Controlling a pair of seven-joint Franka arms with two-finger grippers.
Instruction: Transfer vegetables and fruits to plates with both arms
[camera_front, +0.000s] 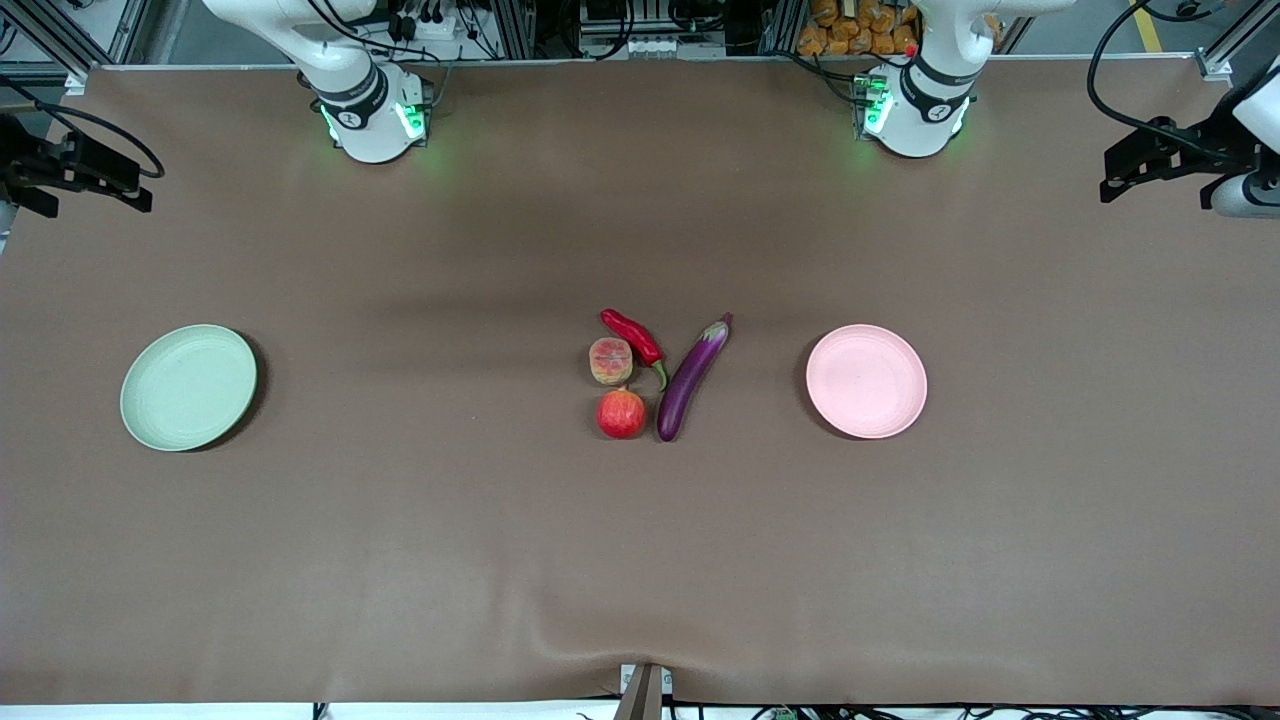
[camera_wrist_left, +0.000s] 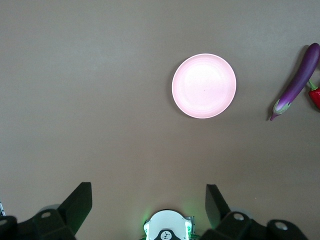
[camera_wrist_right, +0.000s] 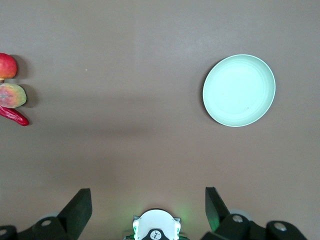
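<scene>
The purple eggplant (camera_front: 692, 378), red chili pepper (camera_front: 634, 338), peach (camera_front: 610, 361) and red apple (camera_front: 622, 413) lie clustered at the table's middle. The apple is nearest the front camera. The pale pink plate (camera_front: 866, 381) lies toward the left arm's end and the pale green plate (camera_front: 188, 387) toward the right arm's end. Both are bare. My left gripper (camera_wrist_left: 148, 200) is open and empty, high over the cloth near its own base; its view shows the pink plate (camera_wrist_left: 204, 86) and eggplant (camera_wrist_left: 297, 82). My right gripper (camera_wrist_right: 147, 202) is open and empty, high over its end of the table; its view shows the green plate (camera_wrist_right: 239, 90).
A brown cloth (camera_front: 400, 560) covers the table. My black grippers hang at both ends of the table, one at the right arm's end (camera_front: 70, 172) and one at the left arm's end (camera_front: 1165, 160). The cloth has a wrinkle (camera_front: 640, 640) at the edge nearest the front camera.
</scene>
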